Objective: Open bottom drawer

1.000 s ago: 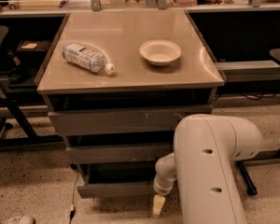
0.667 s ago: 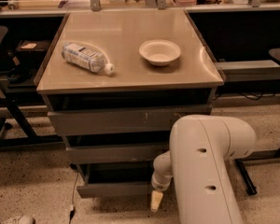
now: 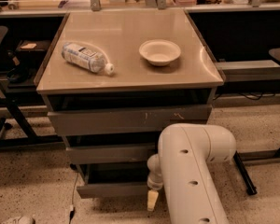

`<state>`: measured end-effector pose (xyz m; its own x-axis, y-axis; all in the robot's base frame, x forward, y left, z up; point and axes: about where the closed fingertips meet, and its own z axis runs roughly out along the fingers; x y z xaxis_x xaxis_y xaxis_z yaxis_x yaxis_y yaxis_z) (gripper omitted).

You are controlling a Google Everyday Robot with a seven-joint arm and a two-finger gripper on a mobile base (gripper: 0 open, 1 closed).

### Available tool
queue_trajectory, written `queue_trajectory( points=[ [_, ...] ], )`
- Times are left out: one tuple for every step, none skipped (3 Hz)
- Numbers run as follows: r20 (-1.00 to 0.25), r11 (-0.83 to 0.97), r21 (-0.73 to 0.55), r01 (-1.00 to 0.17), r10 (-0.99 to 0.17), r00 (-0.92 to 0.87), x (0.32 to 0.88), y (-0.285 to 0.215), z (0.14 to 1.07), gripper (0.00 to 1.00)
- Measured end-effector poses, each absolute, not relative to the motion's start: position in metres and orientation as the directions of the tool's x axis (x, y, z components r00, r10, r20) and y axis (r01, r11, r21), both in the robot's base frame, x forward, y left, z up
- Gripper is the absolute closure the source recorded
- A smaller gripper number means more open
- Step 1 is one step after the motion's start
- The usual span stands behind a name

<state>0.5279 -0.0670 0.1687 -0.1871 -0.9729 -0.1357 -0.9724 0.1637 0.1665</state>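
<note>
While the gripper (image 3: 152,200) hangs at the right end of the bottom drawer (image 3: 112,189), the lowest of three flat grey metal fronts, it grasps nothing. One rounded, glossy white arm (image 3: 191,171) carries it. On the smooth beige cabinet top (image 3: 126,73) are one clear plastic bottle (image 3: 85,57), lying on its side, and one round, shallow cream bowl (image 3: 159,52).

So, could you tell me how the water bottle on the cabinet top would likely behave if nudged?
The bottle lies on its side on the smooth cabinet top, so it would probably roll rather than slide. It looks like thin plastic, so it is likely light and a little squashy. The gripper is down at the bottom drawer front.
</note>
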Motion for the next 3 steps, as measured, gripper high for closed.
queue_trajectory(
  points=[
    [-0.117,0.147,0.211,-0.966,-0.978,-0.174,0.528,-0.068,0.153,0.00],
    [-0.105,0.142,0.253,-0.957,-0.979,-0.173,0.513,-0.076,0.159,0.00],
    [-0.105,0.149,0.302,-0.941,-0.977,-0.188,0.483,-0.084,0.178,0.00]
  ],
)
